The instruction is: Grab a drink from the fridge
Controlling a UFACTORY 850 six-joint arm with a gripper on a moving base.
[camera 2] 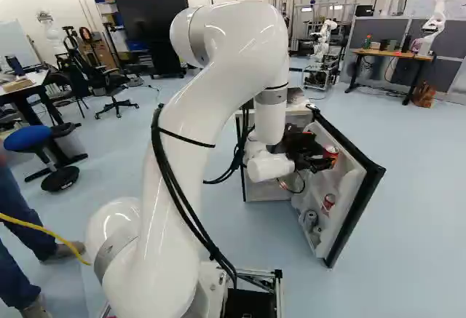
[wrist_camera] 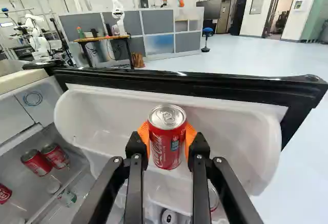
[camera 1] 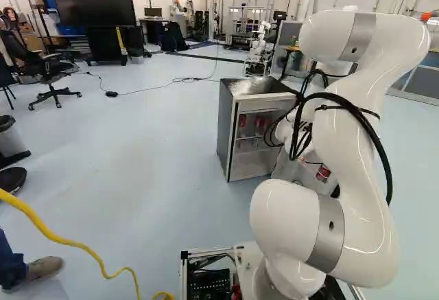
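From where I'm standing, the white arm (camera 2: 218, 92) reaches to the fridge (camera 1: 226, 125), whose black-edged door (camera 2: 355, 205) hangs wide open, and the fingers (camera 2: 319, 164) are at the upper bin (wrist_camera: 102, 114) on its inner side. They're closed on a red can (wrist_camera: 166, 139), one orange pad (wrist_camera: 190, 137) against each side of it. That can, the drink being grabbed, is upright, and I can't tell if its base touches the bin. Lower on the door sit another red can (camera 2: 328, 203) and, near it, a silver can (camera 2: 311, 221). Inside the fridge, two red cans (wrist_camera: 37, 162) lie tilted side by side in the wrist view. A yellow cable (camera 1: 68, 242) snakes across the left base view, and off in the background another robot (camera 2: 435, 23) stands by a wooden surface (camera 2: 386, 54).
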